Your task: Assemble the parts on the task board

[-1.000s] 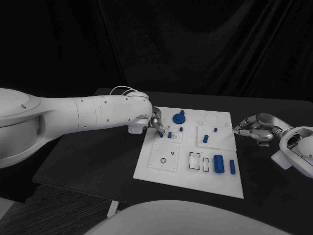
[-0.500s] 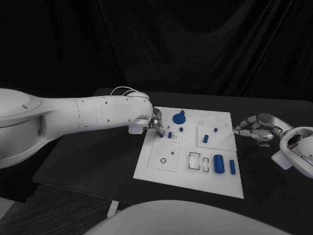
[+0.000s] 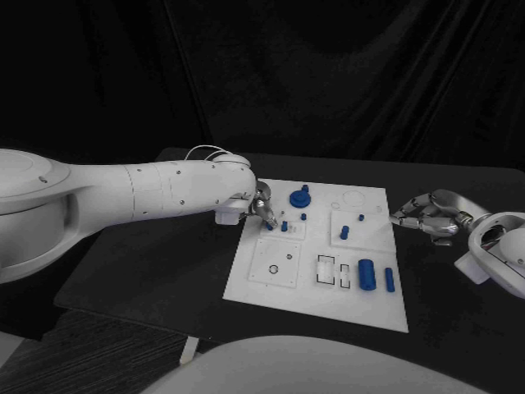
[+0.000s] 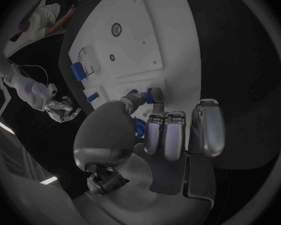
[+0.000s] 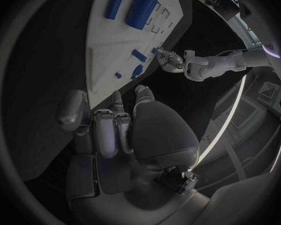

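Note:
The white task board (image 3: 316, 289) lies in the middle of the black table. My left hand (image 3: 260, 212) hovers over the board's far left corner and pinches a small blue peg (image 4: 155, 94) between thumb and finger, right above the board (image 4: 140, 35). Beside it stand another blue peg (image 3: 284, 226) and a round blue knob (image 3: 300, 197). A thick blue cylinder (image 3: 367, 272) and a slim blue bar (image 3: 389, 280) lie near the board's right front. My right hand (image 3: 426, 215) rests off the board's right edge with its fingers curled in on nothing.
Two more blue pegs (image 3: 345, 232) stand mid-board. Open rectangular slots (image 3: 326, 269) sit left of the thick cylinder. In the right wrist view the board (image 5: 109, 50) carries the cylinder (image 5: 142, 9), with my left hand (image 5: 172, 60) beyond it. Bare black table surrounds the board.

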Robot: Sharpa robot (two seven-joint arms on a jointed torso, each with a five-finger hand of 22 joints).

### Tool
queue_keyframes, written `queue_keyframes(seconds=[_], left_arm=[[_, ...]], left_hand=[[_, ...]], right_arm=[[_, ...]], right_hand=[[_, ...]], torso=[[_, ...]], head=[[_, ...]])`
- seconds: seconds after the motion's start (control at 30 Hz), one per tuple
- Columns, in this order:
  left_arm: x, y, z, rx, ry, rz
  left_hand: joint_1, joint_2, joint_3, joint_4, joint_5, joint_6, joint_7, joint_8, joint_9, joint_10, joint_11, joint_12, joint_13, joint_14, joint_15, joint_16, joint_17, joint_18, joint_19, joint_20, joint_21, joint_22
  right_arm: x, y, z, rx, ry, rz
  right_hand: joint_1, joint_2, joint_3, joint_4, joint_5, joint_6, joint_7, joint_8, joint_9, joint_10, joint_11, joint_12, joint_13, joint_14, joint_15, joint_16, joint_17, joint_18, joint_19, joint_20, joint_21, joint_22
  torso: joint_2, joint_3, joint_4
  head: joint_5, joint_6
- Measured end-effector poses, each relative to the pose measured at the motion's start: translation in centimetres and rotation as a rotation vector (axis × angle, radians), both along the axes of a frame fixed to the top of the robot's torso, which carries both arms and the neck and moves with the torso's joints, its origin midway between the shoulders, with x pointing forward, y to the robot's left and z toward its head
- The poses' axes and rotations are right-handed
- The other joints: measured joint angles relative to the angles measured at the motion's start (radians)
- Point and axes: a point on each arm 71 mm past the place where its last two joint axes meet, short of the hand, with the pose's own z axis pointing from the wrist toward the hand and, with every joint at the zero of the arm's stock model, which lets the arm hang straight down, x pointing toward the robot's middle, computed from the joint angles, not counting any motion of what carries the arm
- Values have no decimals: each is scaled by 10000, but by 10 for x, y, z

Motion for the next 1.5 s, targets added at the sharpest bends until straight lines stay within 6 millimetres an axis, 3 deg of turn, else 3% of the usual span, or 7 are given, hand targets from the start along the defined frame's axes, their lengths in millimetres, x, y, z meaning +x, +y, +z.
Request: queue_keyframes(seconds=[0.07, 0.17, 0.27, 0.53, 0.77, 1.27, 1.5], left_arm=[[0, 0, -1, 11, 19, 3], [0, 0, -1, 24, 26, 10], [0, 1, -1, 44, 35, 21], [0, 1, -1, 86, 82, 15], [0, 1, -1, 104, 95, 13], [0, 2, -2, 89, 90, 27], [-1, 6, -2, -27, -91, 155]], left_hand=[[-30, 18, 25, 25, -352, -15, 13, -104, -15, 1, 2, 0, 0, 1, 1, 0, 0, -1, -3, 4, -115, 0], [-253, 57, 23, 29, -578, -17, 14, -111, -92, 31, 36, 0, 0, 1, 2, 0, 0, 0, -51, 52, -115, 0], [-520, 110, -325, 376, -1064, -83, 82, -123, -110, 81, 87, 0, 0, 3, 5, 0, 0, -1, -54, 55, -115, 0], [-661, 202, -888, 936, -1521, -103, 100, -161, -137, 87, 96, 0, 0, 70, 73, 0, 0, 0, -122, 125, -116, 0], [-768, 309, -1329, 1372, -1642, -105, 100, -160, -134, 87, 96, 0, 0, 70, 73, 0, 0, 0, -122, 125, -115, 0], [-703, 366, -2134, 1569, -1640, -178, 29, 383, 310, 87, 94, 0, 0, 70, 73, 0, 0, -1, -121, 124, -115, 0], [-785, 447, -2561, 1590, -1634, -509, -32, 558, 603, 86, 92, 0, 0, 70, 73, 0, 0, -1, -119, 122, -115, 0]], right_arm=[[0, 0, 0, -2, 4, -2], [0, 0, 0, -5, 9, -3], [0, 0, 0, -8, 15, -3], [0, 0, 0, -15, 31, 1], [0, 0, 0, -23, 48, 10], [0, 0, -1, -47, 91, 18], [0, -1, -1, -59, 106, 8]], right_hand=[[0, 0, 0, 0, 0, 0, 0, 0, -1, 0, 0, 0, 0, 0, 0, 0, 0, -1, 0, 0, -1, 0], [0, 0, 0, 0, 0, 0, 0, 0, -1, 0, 0, 0, 0, 0, 0, 0, 0, 0, 0, 0, -114, 0], [0, 0, 0, 0, 0, 0, 1, 0, -4, 0, 0, 0, 0, 0, 0, 0, 0, 0, 0, 0, -115, 0], [0, 0, 0, 0, 0, -1, 0, 0, -4, 0, 0, 0, 0, 0, 0, 0, 0, -1, 0, 0, -115, 0], [0, 0, 0, 0, 0, -1, 0, 0, -17, 0, 0, 0, 0, 0, 0, 0, 0, -1, 0, 0, -115, 0], [0, 0, 0, 0, 0, -1, 1, 0, -38, 0, 0, 0, 0, 0, 0, 0, 0, 0, 0, 0, -115, 0], [0, 0, 0, 0, 0, -1, 1, 0, -39, 0, 0, 0, 0, 0, 0, 0, 0, 0, 0, 0, -116, 0]], torso=[[0, 0, 0], [-1, 0, 0], [-2, 0, 0], [-3, 0, -1], [-3, 0, 0], [-2, -1, 1], [-2, -1, 1]], head=[[0, 0], [5, 0], [10, 0], [12, 0], [12, 0], [35, 0], [19, 0]])
